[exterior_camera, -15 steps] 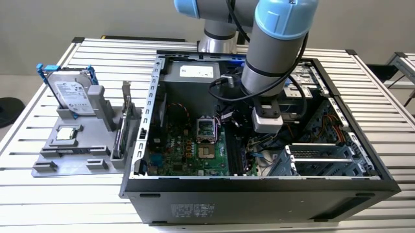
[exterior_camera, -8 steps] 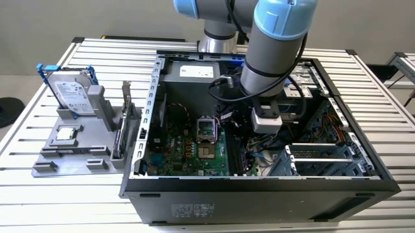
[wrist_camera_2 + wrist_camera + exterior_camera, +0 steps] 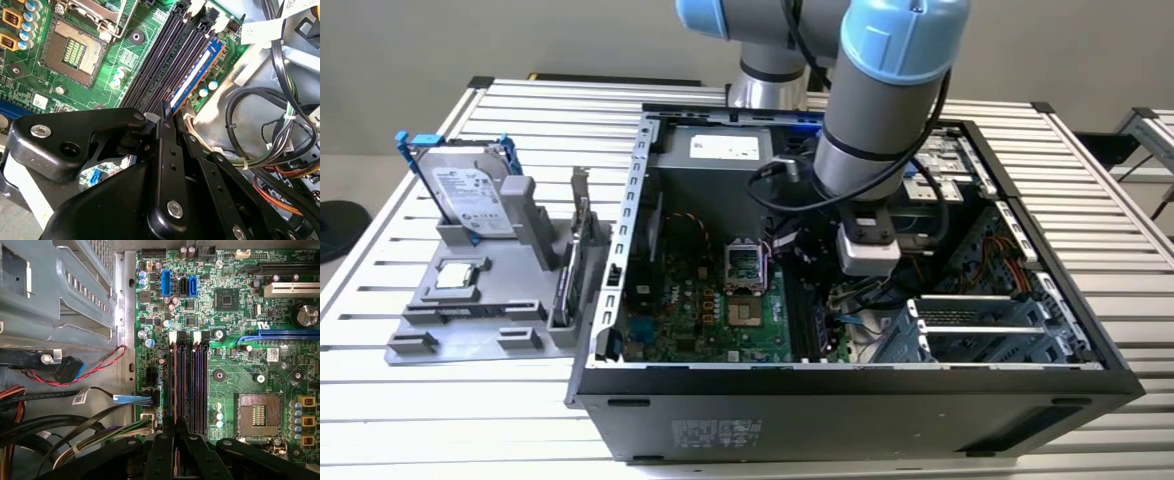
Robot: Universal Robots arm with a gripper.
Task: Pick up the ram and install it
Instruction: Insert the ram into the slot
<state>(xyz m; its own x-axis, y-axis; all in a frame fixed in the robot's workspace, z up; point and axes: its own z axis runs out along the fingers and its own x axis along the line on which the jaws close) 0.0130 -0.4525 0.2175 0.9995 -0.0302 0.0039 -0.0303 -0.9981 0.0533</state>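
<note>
The ram (image 3: 196, 75), a narrow dark stick with a blue and white label, stands on edge in the outermost of the black memory slots (image 3: 192, 382) on the green motherboard. In the first wrist view I see its thin top edge (image 3: 174, 385). My gripper (image 3: 165, 114) reaches down into the open computer case (image 3: 607, 330), and its black fingers are closed over the middle of the ram. In the first wrist view the gripper (image 3: 175, 429) pinches that same edge. In the exterior view the gripper (image 3: 859, 290) hangs low beside the slots. I cannot tell how deep the stick sits.
Bundled cables (image 3: 270, 130) lie right beside the slot, and the CPU socket (image 3: 260, 412) is on the other side. A metal drive cage (image 3: 981, 325) fills the case corner. Outside, a grey holder (image 3: 494, 300) carries a hard drive (image 3: 467, 190) and an upright card (image 3: 574, 260).
</note>
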